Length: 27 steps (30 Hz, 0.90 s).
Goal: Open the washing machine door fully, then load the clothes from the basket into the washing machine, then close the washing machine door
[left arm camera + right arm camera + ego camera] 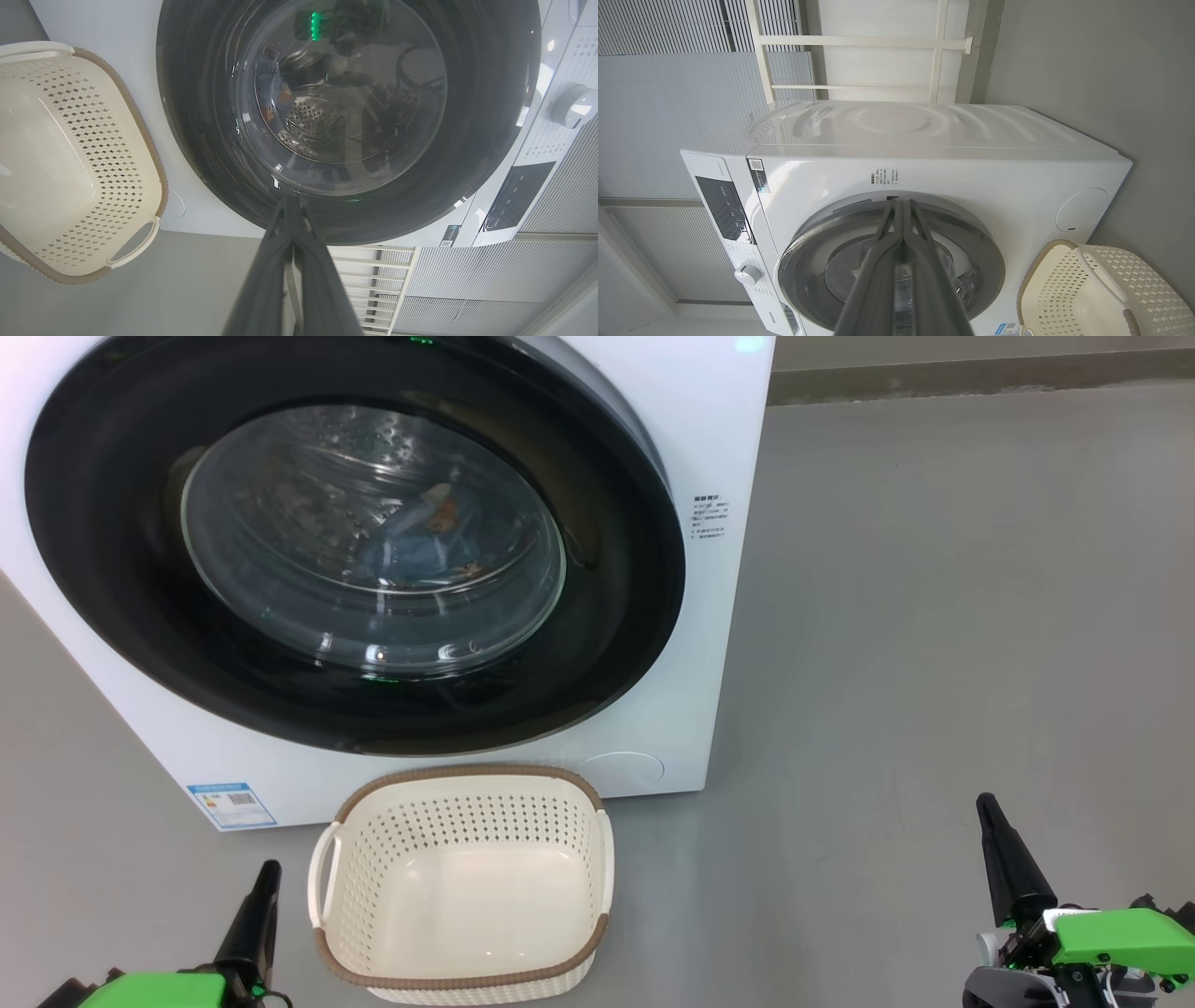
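Ahead, washing machine door [611, 616] shut over clothes [429, 537] inside, basket [467, 775] just beside left gripper [269, 870], right gripper [986, 803] well apart, both clenched tight, holding nothing

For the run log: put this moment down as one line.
washing machine door shut | clothes inside washing machine | basket empty | left gripper shut, holding nothing | right gripper shut, holding nothing

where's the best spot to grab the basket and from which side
Take the basket by its left side handle, a thin white loop standing off the perforated wall. It sits upright and empty on the floor, so come down from its left, where the left gripper is nearest. That gripper is shut and would need to open first, one finger through the gap.
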{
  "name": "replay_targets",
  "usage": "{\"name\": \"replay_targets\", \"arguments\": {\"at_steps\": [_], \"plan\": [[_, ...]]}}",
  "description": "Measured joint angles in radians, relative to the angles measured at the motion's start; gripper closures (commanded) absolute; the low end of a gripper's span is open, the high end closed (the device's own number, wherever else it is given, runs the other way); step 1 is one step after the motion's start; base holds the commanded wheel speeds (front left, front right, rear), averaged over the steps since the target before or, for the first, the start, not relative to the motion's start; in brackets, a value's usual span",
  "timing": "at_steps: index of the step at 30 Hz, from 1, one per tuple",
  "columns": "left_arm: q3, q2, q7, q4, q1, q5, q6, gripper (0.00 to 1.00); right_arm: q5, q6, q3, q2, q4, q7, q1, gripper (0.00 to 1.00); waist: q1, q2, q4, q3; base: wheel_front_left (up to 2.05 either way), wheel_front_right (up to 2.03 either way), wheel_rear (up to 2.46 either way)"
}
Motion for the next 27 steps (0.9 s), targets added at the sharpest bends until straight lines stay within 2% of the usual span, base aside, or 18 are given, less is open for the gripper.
{"name": "replay_targets", "arguments": {"at_steps": [27], "plan": [[0.0,0.0,0.0,0.0,0.0,0.0,0.0,1.0,0.0,0.0,-0.001,0.001,0.0,0.0,0.0,1.0,0.0,0.0,0.0,0.0,0.0,0.0,0.0]]}}
